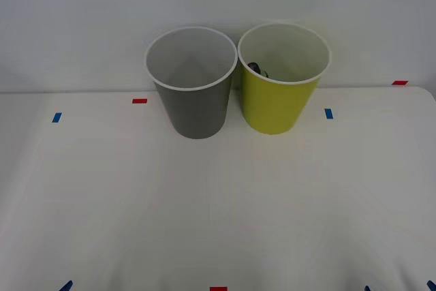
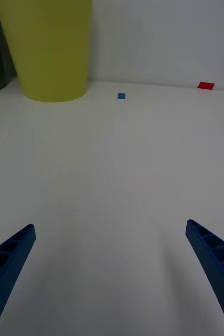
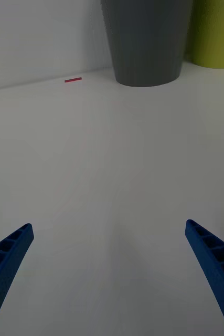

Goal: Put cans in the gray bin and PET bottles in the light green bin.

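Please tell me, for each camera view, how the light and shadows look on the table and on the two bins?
Front view: soft, even light, no glare; the gray bin and light green bin interiors are shaded. Right wrist view: faint shadows under the open right end effector. Left wrist view: similar under the left end effector.

Ahead of me at about 12 o'clock stand my two bins, upright and just beside each other at the table's far edge. The gray bin (image 1: 193, 100) is at 11 o'clock: dark outside, white rim, pale inside. The light green bin (image 1: 281, 100) is at 1 o'clock, with something small and dark (image 1: 257, 69) against its inner wall.
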Available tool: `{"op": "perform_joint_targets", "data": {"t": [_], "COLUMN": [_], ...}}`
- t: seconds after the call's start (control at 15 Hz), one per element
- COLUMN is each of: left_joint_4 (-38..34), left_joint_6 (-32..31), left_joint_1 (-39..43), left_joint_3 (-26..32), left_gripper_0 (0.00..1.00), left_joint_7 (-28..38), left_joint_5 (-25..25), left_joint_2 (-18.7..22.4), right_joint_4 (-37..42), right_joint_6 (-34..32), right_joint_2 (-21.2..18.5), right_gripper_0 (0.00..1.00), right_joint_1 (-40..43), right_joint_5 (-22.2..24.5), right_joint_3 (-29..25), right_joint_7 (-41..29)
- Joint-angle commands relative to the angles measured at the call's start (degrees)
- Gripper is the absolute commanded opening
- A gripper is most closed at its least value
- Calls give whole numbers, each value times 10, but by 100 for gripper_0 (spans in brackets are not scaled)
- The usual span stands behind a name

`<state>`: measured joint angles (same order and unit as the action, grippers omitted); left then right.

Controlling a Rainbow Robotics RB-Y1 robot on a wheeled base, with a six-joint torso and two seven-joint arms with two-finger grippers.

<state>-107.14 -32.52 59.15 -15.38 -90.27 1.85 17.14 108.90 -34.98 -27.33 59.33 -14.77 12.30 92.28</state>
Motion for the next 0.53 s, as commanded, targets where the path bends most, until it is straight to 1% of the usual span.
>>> {"op": "perform_joint_targets", "data": {"t": [0.07,0.53], "left_joint_4": [0,0], "left_joint_6": [0,0], "left_joint_1": [0,0], "left_joint_3": [0,0], "left_gripper_0": [100,100], "left_joint_7": [0,0], "left_joint_5": [0,0], "left_joint_2": [0,0], "right_joint_4": [0,0], "right_joint_6": [0,0], "right_joint_2": [0,0], "right_gripper_0": [100,100], "right_joint_1": [0,0], "right_joint_5": [0,0], "right_joint_3": [0,0], "right_joint_7": [0,0]}}
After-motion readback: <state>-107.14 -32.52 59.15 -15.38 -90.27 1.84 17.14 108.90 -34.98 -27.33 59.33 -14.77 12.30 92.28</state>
